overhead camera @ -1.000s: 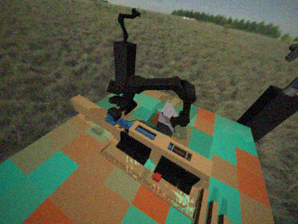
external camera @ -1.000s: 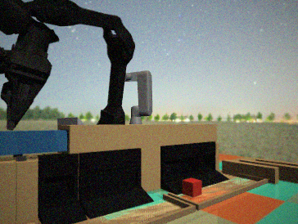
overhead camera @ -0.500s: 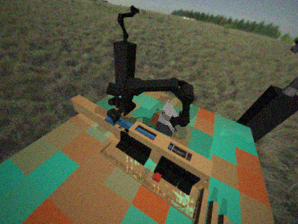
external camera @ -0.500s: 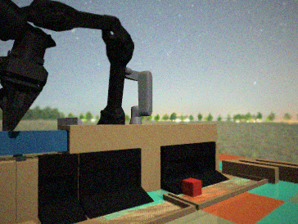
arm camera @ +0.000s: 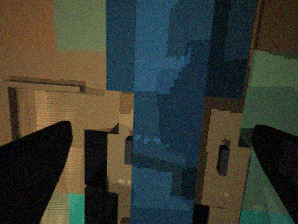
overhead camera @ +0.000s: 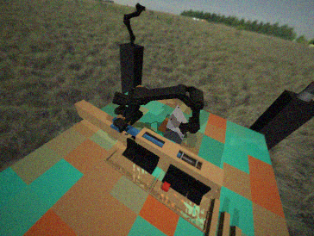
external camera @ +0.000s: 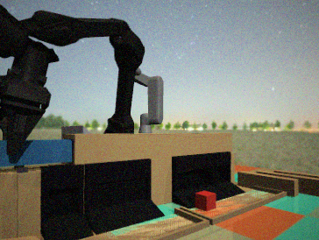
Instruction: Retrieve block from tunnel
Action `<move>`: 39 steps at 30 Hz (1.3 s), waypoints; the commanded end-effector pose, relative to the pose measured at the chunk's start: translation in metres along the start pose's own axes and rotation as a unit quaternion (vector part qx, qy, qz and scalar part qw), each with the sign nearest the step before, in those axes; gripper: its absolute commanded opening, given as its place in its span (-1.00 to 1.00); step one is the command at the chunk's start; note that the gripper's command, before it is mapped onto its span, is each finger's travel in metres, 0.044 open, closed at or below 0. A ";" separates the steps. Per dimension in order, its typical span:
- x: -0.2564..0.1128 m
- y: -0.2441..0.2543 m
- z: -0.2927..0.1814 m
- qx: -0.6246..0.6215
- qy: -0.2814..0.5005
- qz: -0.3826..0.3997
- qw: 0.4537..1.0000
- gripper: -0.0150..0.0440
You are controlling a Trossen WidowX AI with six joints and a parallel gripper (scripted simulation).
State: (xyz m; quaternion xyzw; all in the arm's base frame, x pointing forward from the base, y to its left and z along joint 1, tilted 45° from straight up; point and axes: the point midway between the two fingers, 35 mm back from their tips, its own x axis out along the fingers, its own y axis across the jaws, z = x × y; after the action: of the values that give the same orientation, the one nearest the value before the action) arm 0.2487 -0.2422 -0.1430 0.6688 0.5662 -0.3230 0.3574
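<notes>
Reaching down at the left of the outside view with the gripper wide apart, one finger to each side of the blue bar

Then rightward along the wooden tunnel, past one black ramp to another, and down to the red block outside, low in front of the second ramp, well apart from the gripper

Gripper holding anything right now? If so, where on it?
Nothing held. The gripper is open, fingers spread either side of the blue bar.
</notes>
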 end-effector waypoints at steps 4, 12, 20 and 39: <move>-0.001 0.000 0.000 0.000 0.000 0.000 1.000 0.56; -0.001 0.000 0.000 0.000 0.000 0.000 1.000 -0.16; -0.001 0.001 -0.003 0.000 0.000 0.000 1.000 -0.49; -0.005 0.000 -0.060 0.004 0.006 -0.001 1.000 -0.49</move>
State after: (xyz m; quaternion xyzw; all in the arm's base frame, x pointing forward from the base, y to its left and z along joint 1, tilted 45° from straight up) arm 0.2467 -0.2199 -0.1200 0.6610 0.5593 -0.3399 0.3672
